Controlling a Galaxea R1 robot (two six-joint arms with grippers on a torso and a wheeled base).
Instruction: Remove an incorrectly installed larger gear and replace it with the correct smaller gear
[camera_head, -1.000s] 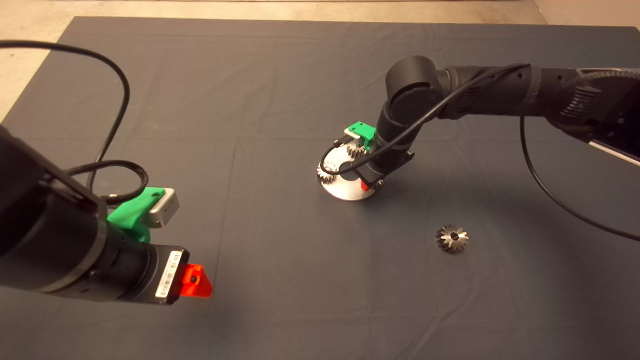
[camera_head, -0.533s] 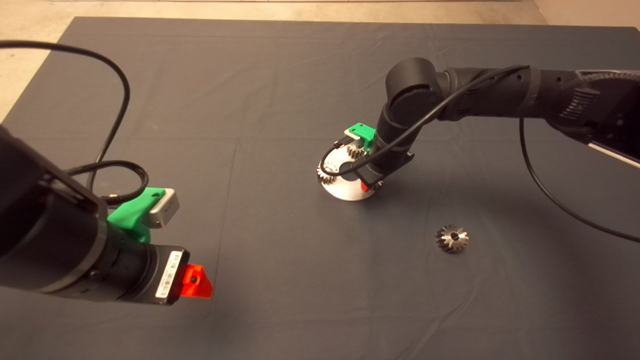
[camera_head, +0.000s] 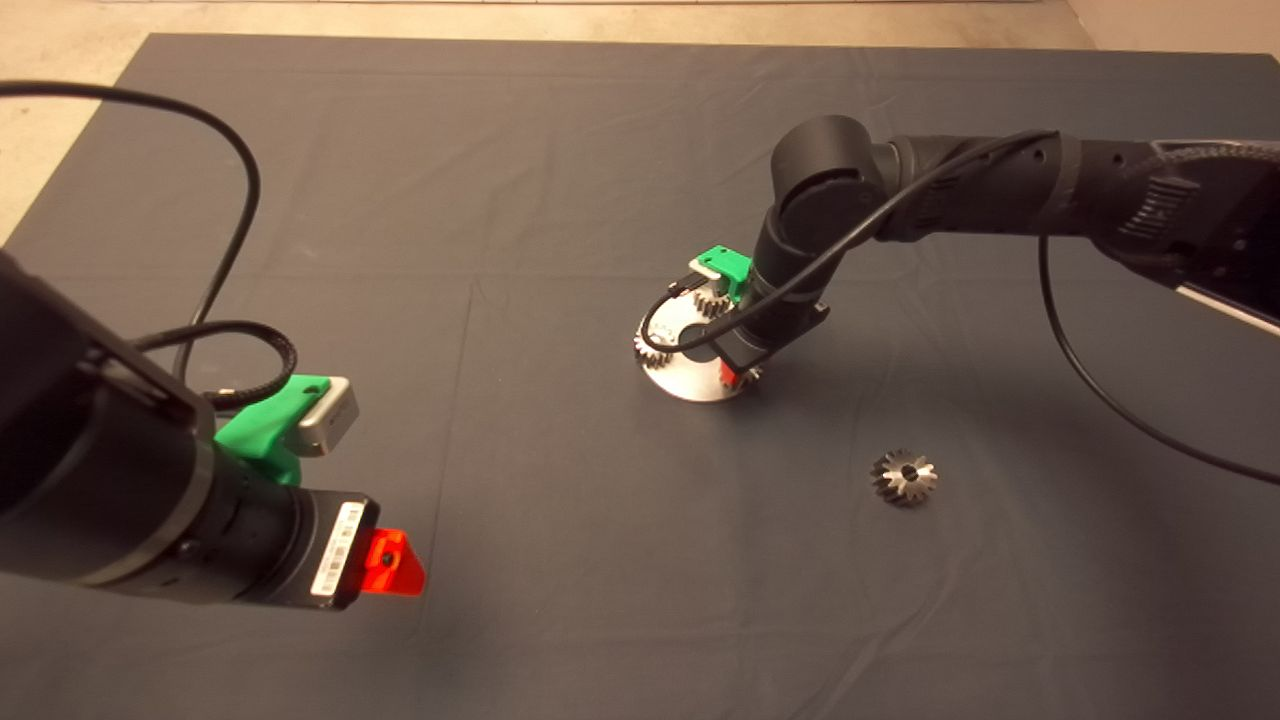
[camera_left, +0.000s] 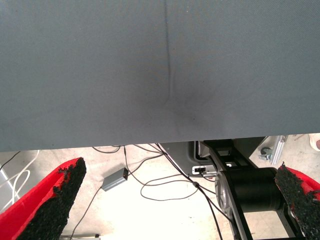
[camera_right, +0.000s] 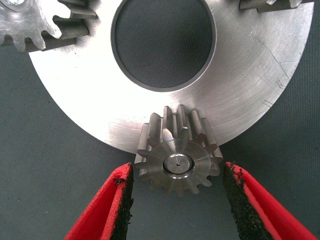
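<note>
The right gripper (camera_right: 177, 200), jaws released, straddles the smaller gear (camera_right: 177, 159) seated on a silver disc (camera_right: 250, 85). The larger gear (camera_head: 904, 477) lies right, apart. The left gripper (camera_left: 175, 200) waits near-left, jaws released.

A dark mat (camera_head: 420, 200) with faint creases covers the table. Pale beige floor (camera_head: 60, 130) shows past it from nine to twelve o'clock, carrying loose cables (camera_left: 150, 185).

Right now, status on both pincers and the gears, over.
Right pincer open, straddling the smaller gear on the round plate. Left pincer open, parked at the mat's near-left. Larger gear off, lying on the mat. Nothing in the way.
</note>
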